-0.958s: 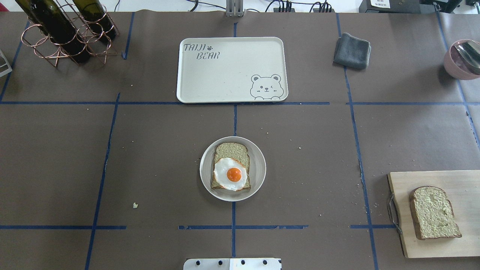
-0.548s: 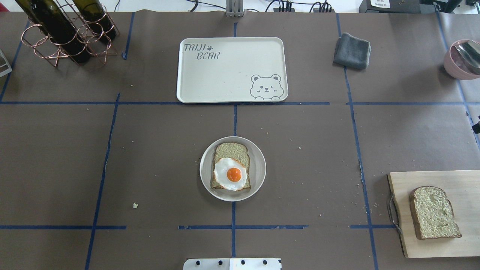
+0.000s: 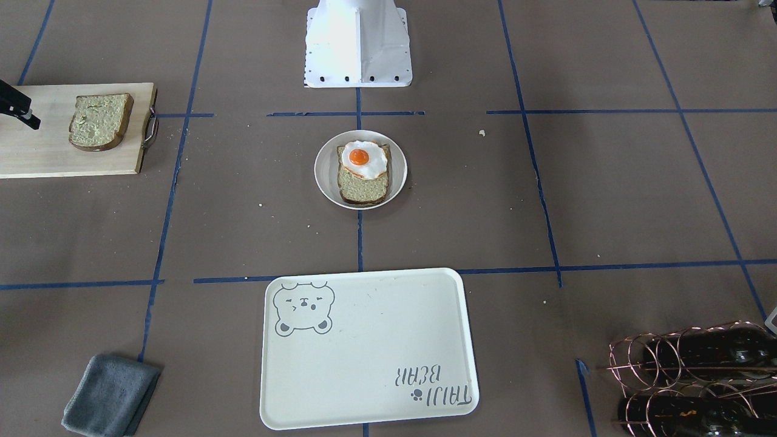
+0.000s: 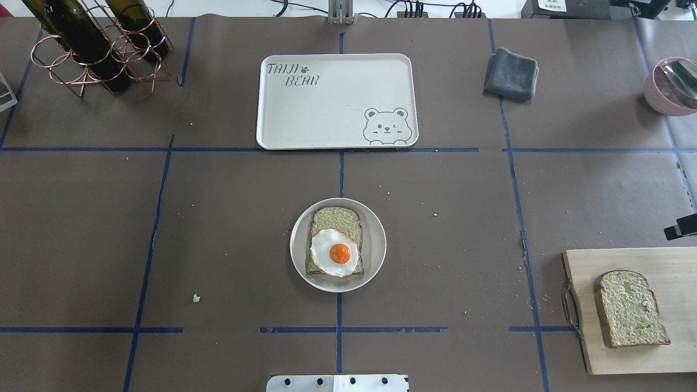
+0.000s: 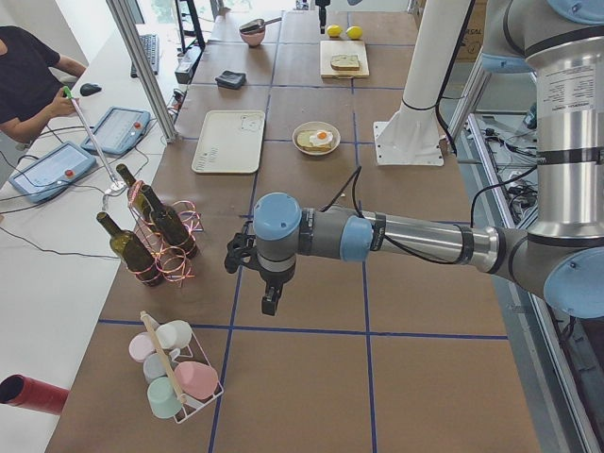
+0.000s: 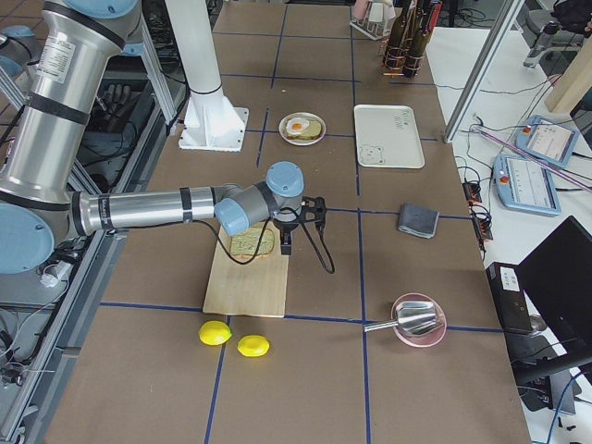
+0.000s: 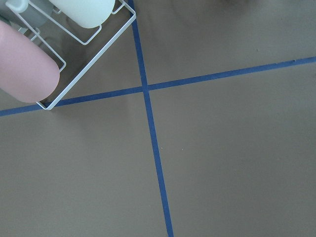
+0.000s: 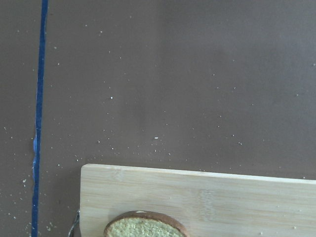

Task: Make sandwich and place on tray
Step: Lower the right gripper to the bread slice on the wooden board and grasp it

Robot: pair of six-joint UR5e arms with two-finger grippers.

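your right gripper (image 4: 678, 228) has slid further in from the right edge of the overhead view. it now hangs just past the far edge of the cutting board (image 4: 653, 261). only its dark tip shows, so you cannot tell how wide its claw stands. nothing else has shifted.

one bread slice (image 4: 337, 219) lies on the round plate (image 4: 375, 239) in the middle of the table (image 4: 218, 218), with the fried egg (image 4: 335, 253) on the half toward the robot. the second slice (image 4: 629, 307) lies flat on the board, apart from the gripper. the tray (image 4: 326, 109) sits beyond the plate, well apart from both slices.

your left gripper (image 5: 270, 300) hovers over the table far from the plate, near a rack of cups (image 5: 175, 373). you cannot tell how its claw stands either.
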